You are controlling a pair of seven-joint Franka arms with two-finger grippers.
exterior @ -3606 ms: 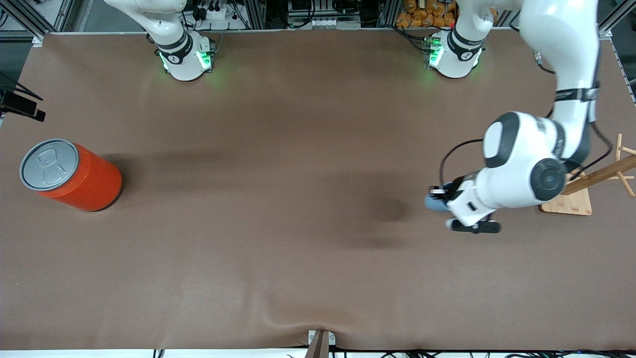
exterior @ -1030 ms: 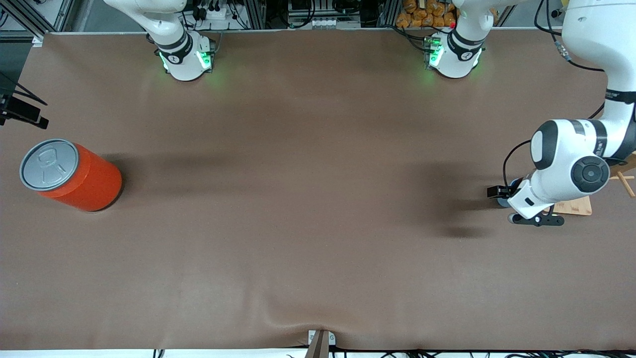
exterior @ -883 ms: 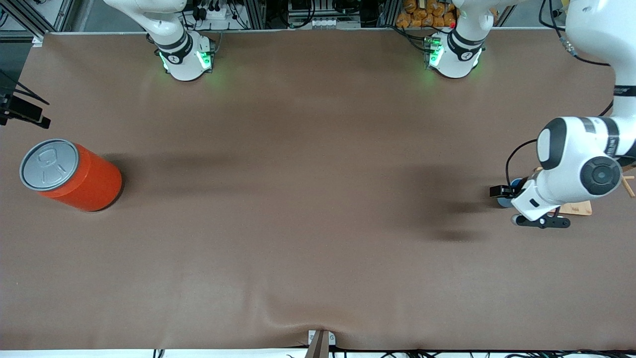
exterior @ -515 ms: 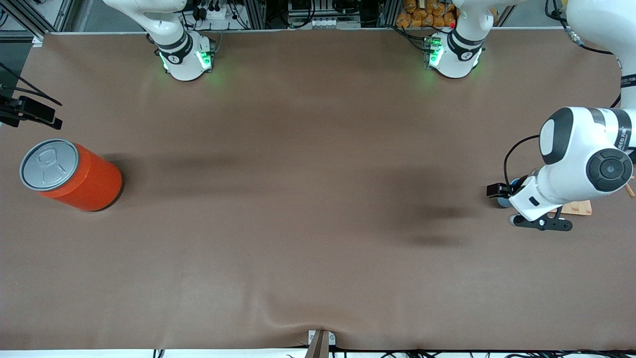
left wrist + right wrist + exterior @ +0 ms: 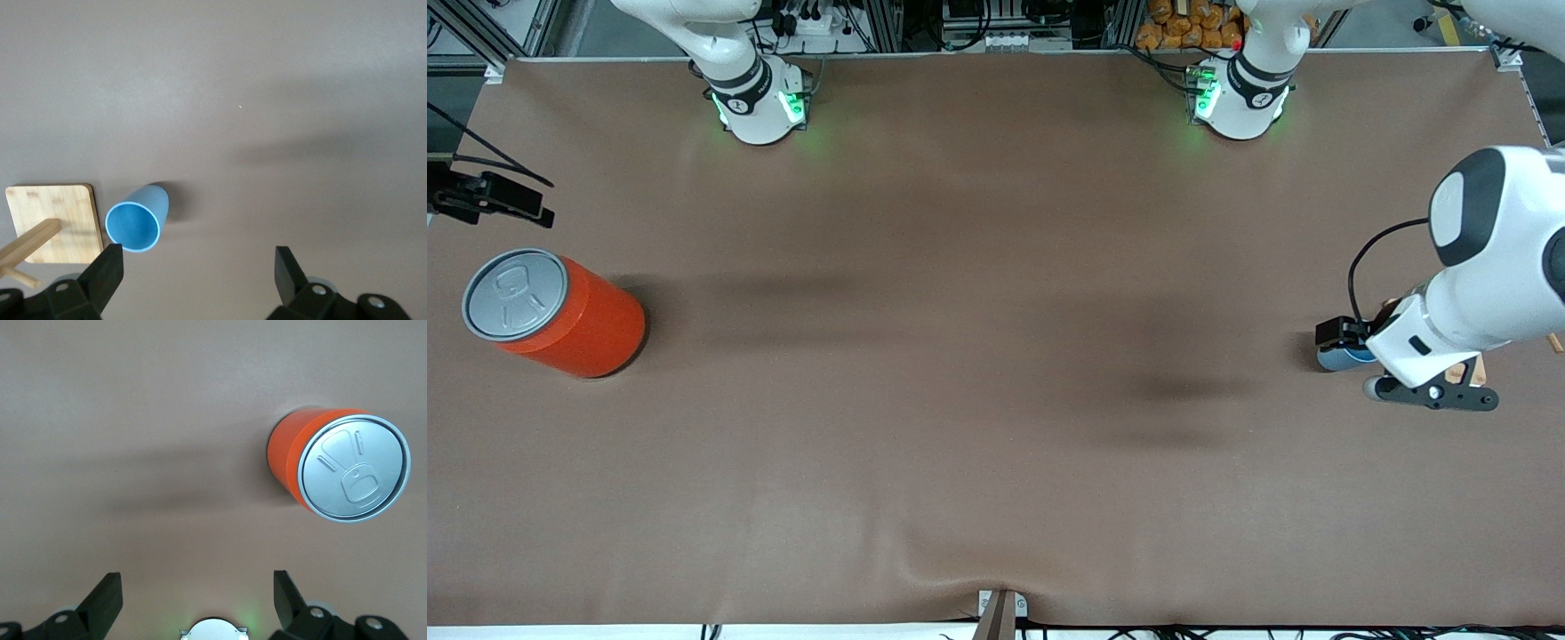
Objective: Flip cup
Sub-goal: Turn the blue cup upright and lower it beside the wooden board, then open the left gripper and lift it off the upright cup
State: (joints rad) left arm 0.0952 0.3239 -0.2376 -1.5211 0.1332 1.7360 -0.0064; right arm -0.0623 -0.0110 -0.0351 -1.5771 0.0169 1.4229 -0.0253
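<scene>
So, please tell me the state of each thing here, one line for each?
Cup: upright on the table, mouth up, beside the wooden stand, not held.
Can: upright, lid on.
Stand: on the table.
Left gripper: open, above the table near the cup.
Right gripper: open, near the can.

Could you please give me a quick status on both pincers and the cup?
Left pincer open, empty, above cup. Cup upright, mouth up, beside wooden stand. Right pincer open, waiting near orange can.
</scene>
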